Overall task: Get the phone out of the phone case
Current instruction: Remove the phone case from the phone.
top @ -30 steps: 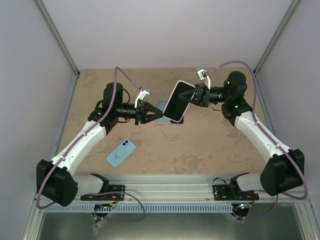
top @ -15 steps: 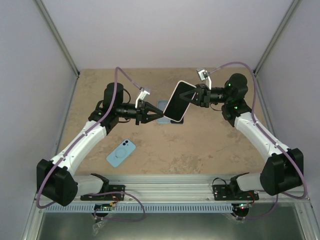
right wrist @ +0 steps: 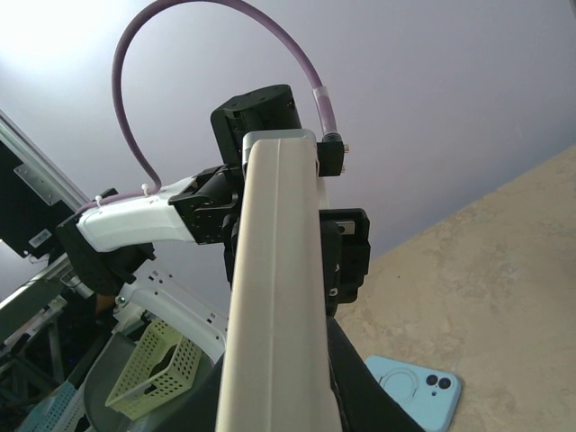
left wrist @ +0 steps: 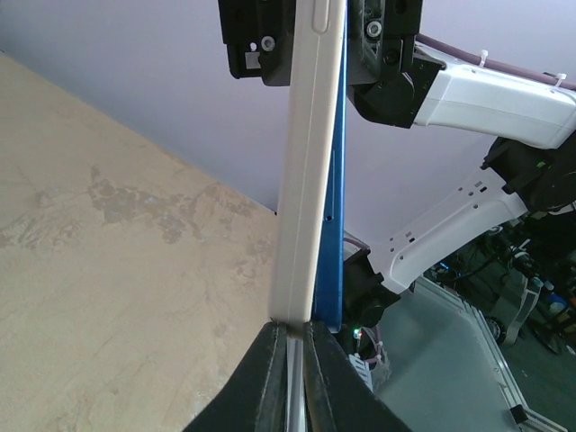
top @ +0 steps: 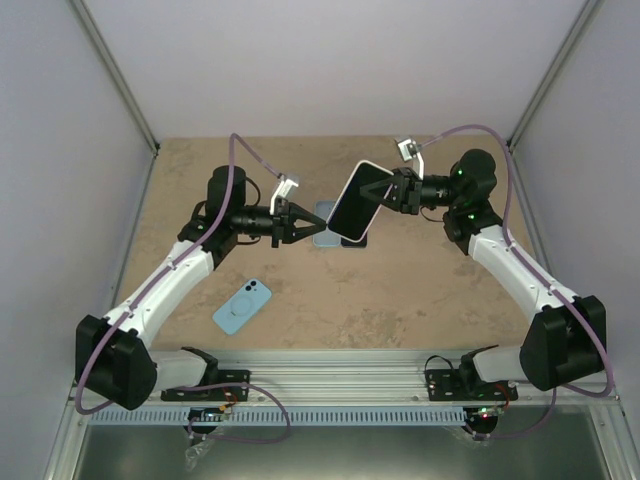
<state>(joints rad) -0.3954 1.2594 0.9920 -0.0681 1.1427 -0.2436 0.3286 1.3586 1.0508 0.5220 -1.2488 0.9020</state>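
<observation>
Cream plastic rimmed the phone (top: 355, 205), which hung tilted at the centre of the top view, clear of the tabletop (top: 420, 290), its black screen turned toward that camera. The right gripper (top: 390, 193) sat at the phone's upper right end, jaws closed tight on its two faces. The left gripper (top: 298, 226) met the phone's lower left end from the left of the frame.

From the left wrist, the cream case (left wrist: 306, 180) stood edge-on as a tall slab from the top of the frame down to the lower middle. A blue strip (left wrist: 330, 252) ran flush along its right side. The left gripper's fingers (left wrist: 270, 378) stood almost together right at the slab's bottom end, with only a thin sliver between them. They seemed to pinch the case's lip, though the contact was too near the lens to read well.

From the right wrist, the case filled the middle of the frame as a pale band, with the left arm's wrist behind its top end.

A light-blue case (top: 242, 306) with a ring on its back lay flat on the tabletop at the lower left of the top view, well apart from both grippers. It also showed at the lower right of the right wrist view. A blue-grey rectangle (top: 324, 238) showed just under the phone's lower end in the top view.
</observation>
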